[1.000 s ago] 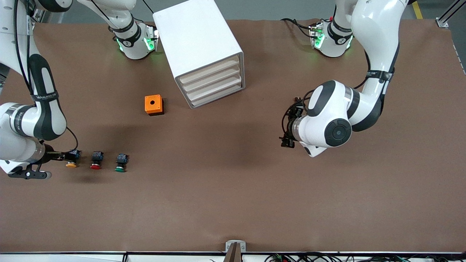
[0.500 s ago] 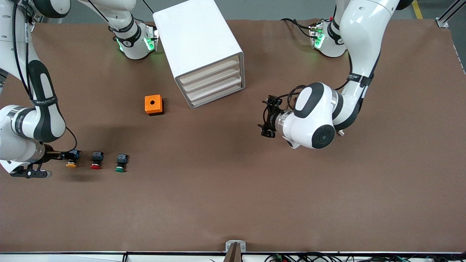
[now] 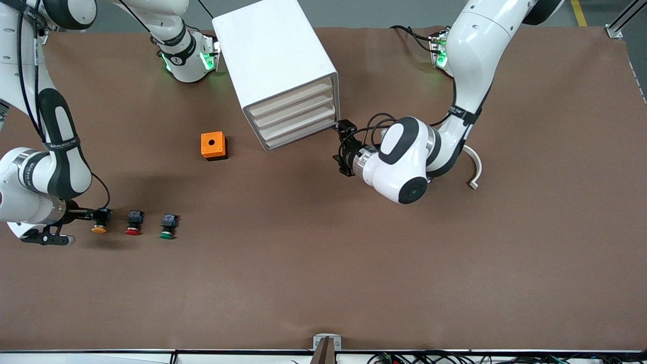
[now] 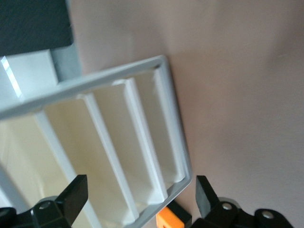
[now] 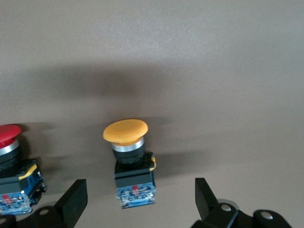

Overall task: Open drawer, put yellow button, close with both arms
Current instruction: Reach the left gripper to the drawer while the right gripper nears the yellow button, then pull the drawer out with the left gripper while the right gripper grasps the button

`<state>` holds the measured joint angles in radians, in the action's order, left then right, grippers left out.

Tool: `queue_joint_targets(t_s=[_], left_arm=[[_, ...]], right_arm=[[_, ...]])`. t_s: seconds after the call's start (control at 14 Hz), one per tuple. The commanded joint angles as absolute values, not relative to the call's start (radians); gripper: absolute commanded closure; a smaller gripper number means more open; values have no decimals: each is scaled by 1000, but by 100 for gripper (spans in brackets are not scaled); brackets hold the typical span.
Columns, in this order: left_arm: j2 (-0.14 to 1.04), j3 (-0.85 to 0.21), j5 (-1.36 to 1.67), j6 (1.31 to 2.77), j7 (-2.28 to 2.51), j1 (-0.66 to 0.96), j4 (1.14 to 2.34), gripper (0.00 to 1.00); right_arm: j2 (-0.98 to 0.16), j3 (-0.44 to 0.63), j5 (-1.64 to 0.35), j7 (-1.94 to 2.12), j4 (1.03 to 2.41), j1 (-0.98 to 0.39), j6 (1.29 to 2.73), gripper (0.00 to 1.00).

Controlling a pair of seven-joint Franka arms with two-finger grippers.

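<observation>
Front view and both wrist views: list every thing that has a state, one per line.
drawer: shut, flush with the three below it.
yellow button: lying on the table, not gripped, between the open fingers.
right tool: open, at the yellow button.
left tool: open, by the cabinet's lower front corner.
red button: lying on the table.
green button: lying on the table.

The front camera looked down from high across the surface [image 3: 323, 278]; wrist cameras sat close, sharing the cabinet [image 3: 275, 65] [image 4: 95, 142] and yellow button [image 3: 99, 228] [image 5: 126, 132].

Yellow button [image 5: 126, 131]: matt plastic cap, shiny metal collar. Cabinet [image 3: 273, 55]: smooth white plastic. Table [image 3: 354, 263]: matt brown covering.
</observation>
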<state>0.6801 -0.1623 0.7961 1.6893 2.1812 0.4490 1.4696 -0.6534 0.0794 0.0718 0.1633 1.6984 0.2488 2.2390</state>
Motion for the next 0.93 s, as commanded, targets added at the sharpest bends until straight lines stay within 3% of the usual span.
queue_joint_targets(t_s=[0.0, 0.14, 0.43, 0.64, 0.71, 0.86], left_arm=[[701, -161, 886, 1677, 2265, 446, 1450, 0], [700, -161, 931, 1677, 2322, 463, 1450, 6], [703, -161, 995, 1645, 2378, 514, 1453, 7], [725, -161, 1005, 1600, 2379, 540, 1453, 16], [733, -161, 1029, 1589, 2379, 541, 1453, 17], [742, -161, 1069, 1574, 2379, 543, 1453, 28]], right_arm=[[-647, 61, 48, 178, 1718, 265, 2244, 0], [-658, 61, 48, 183, 1720, 265, 2244, 0], [-675, 61, 48, 198, 1718, 267, 2247, 0], [-676, 61, 48, 198, 1717, 268, 2250, 0], [-678, 61, 48, 198, 1717, 265, 2258, 7], [-689, 61, 48, 198, 1715, 265, 2281, 13]])
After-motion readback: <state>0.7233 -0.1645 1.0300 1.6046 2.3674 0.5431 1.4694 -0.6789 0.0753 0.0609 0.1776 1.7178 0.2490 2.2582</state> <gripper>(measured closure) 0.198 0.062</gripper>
